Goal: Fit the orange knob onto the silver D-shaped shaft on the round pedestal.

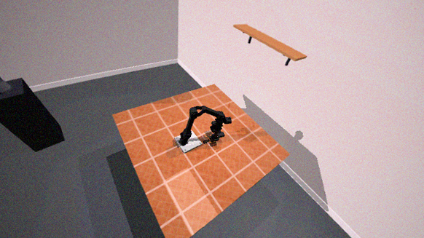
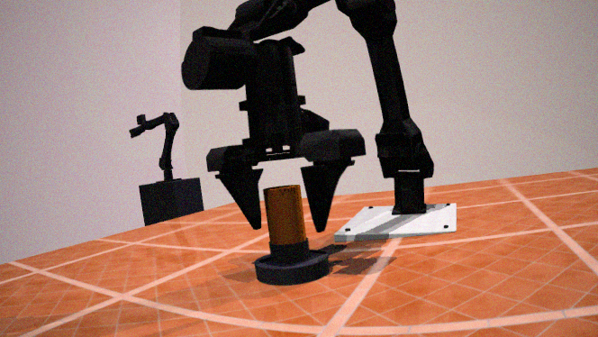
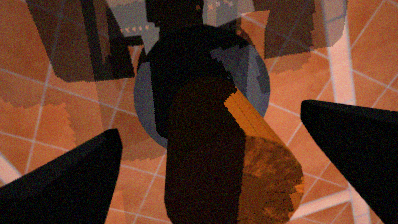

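The orange knob (image 2: pixel 285 214) (image 3: pixel 255 160) stands upright on the dark round pedestal (image 2: pixel 292 270) (image 3: pixel 252 70), its base down on the pedestal's raised collar. The silver shaft is hidden inside the knob. My gripper (image 2: pixel 288 225) (image 3: pixel 211 123) is open, with one finger on each side of the knob and a clear gap to it on both sides. The fingertips hang at about the knob's lower half. In the top view the arm and gripper (image 1: pixel 215 137) are small and the knob cannot be made out.
The arm's white base plate (image 2: pixel 401 223) (image 1: pixel 187 143) lies just behind and to the right of the pedestal on the orange tiled tabletop. A second dark arm on a black box (image 2: pixel 170 204) stands far off by the wall.
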Action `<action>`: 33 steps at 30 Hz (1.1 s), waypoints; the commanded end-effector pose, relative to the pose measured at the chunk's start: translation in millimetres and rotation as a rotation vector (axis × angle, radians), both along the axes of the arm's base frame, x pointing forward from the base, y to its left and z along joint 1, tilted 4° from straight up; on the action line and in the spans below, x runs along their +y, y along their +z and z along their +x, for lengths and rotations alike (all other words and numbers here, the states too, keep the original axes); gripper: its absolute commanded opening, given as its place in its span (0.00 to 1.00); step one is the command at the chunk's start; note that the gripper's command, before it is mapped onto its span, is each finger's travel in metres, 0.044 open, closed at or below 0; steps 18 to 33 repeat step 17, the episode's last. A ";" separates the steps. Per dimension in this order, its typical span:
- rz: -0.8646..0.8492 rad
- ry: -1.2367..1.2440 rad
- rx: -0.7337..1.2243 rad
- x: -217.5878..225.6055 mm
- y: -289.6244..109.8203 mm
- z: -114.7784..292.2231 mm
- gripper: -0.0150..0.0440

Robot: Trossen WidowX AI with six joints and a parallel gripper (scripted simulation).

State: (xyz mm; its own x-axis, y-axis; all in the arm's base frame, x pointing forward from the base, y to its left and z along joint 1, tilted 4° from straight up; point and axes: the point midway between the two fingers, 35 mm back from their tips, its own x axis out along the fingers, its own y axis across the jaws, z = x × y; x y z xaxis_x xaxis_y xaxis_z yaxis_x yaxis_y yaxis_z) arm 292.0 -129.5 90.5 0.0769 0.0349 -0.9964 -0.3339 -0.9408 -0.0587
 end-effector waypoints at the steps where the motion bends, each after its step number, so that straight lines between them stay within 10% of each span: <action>1: 0.000 0.004 0.000 -1.0 8.7 0.5 1.00; 8: -0.001 0.000 0.000 -3.8 92.5 -6.7 1.00; 33: -0.001 0.000 0.000 -5.2 95.0 -3.3 1.00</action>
